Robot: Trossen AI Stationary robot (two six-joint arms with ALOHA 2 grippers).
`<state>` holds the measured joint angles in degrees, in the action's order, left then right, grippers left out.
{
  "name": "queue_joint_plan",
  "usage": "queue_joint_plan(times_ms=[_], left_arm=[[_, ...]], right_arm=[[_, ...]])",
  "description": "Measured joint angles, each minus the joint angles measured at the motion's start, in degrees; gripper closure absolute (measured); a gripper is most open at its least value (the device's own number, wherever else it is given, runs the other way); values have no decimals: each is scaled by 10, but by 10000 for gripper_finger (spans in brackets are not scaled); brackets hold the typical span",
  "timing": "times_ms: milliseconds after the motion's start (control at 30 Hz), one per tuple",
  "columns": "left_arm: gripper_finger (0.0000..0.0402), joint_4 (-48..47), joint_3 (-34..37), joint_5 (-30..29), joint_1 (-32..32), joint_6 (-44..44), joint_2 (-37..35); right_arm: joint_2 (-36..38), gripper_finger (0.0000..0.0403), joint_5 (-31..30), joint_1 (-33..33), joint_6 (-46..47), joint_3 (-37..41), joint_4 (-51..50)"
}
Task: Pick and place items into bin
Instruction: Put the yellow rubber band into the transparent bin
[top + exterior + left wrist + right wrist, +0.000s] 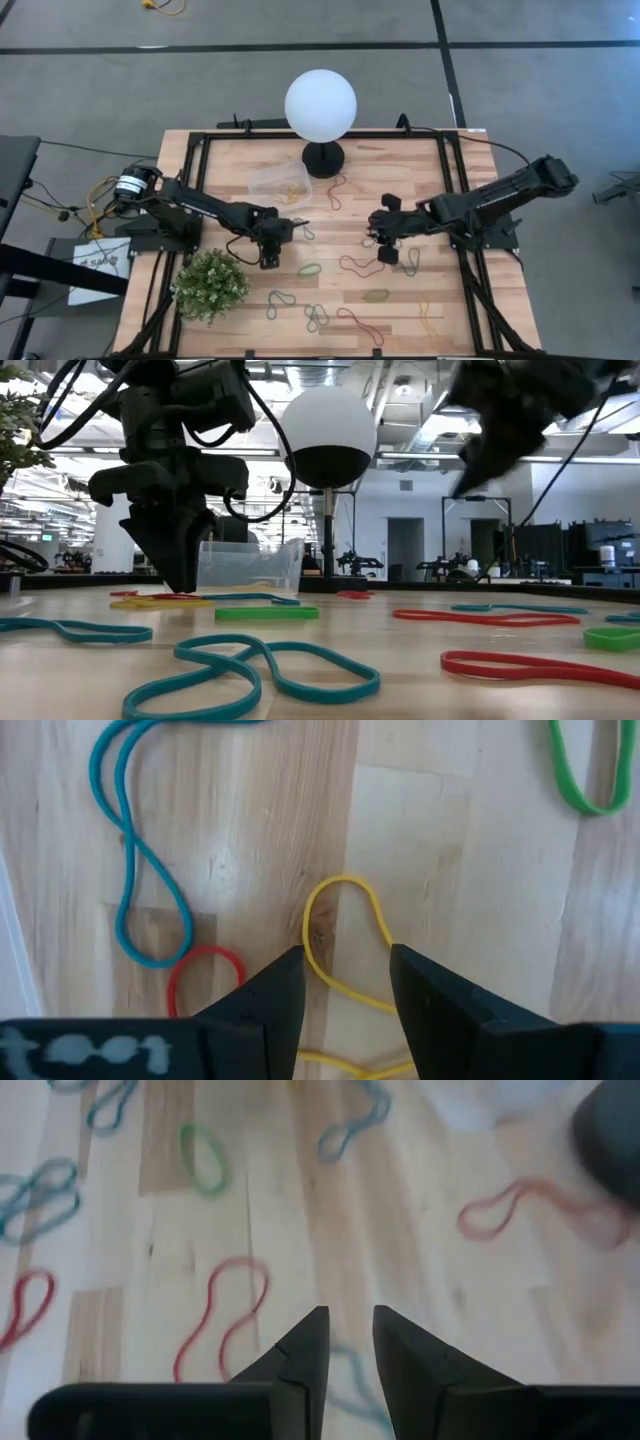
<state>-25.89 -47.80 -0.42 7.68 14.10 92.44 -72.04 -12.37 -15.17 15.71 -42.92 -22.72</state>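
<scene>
Left gripper [347, 982] stood low, fingers parted astride a yellow band [345, 935], gripping nothing; right gripper [350, 1342] hovered, narrowly open, empty.

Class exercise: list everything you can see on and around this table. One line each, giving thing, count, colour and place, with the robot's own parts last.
Rubber bands: many; red, yellow, green, grey-blue; scattered over the table, a few yellowish ones inside the bin.
Bin: one, clear plastic, beside the lamp's base.
Lamp: one, white globe on a black base, at the far edge.
Plant: one, green and leafy, near left corner.
Table: one, light wood with a black frame.
Left gripper: one, dark, open, low over a yellow band, its fingers either side of the loop.
Right gripper: one, dark, slightly open, raised above the bands, holding nothing.
</scene>
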Motion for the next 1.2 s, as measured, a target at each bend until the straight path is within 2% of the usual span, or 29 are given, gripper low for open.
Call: queue_joint_plan(times_ms=[167,300,400,567,700,900,1100,1200], left_arm=[[264,0,2,-4,0,0,0],[264,-1,2,-24,0,0,1],[264,-1,2,-48,-1,-1,5],[264,6,2,-42,-3,0,11],[272,31,0,-38,-3,-7,37],[315,36,-2,-44,-3,-43,55],[392,27,-5,-37,-4,-44,48],[395,12,-20,-32,-4,-45,43]], right_arm=[[-11,328,46,-13,43,74,74],[-24,328,110,-18,39,85,89],[-23,328,111,-21,30,85,112],[-16,328,114,-21,-18,85,145],[-16,328,115,-21,-21,85,151],[-16,328,115,-21,-22,85,151],[-16,328,115,-21,-22,85,151],[-16,327,115,-21,-22,85,153]])
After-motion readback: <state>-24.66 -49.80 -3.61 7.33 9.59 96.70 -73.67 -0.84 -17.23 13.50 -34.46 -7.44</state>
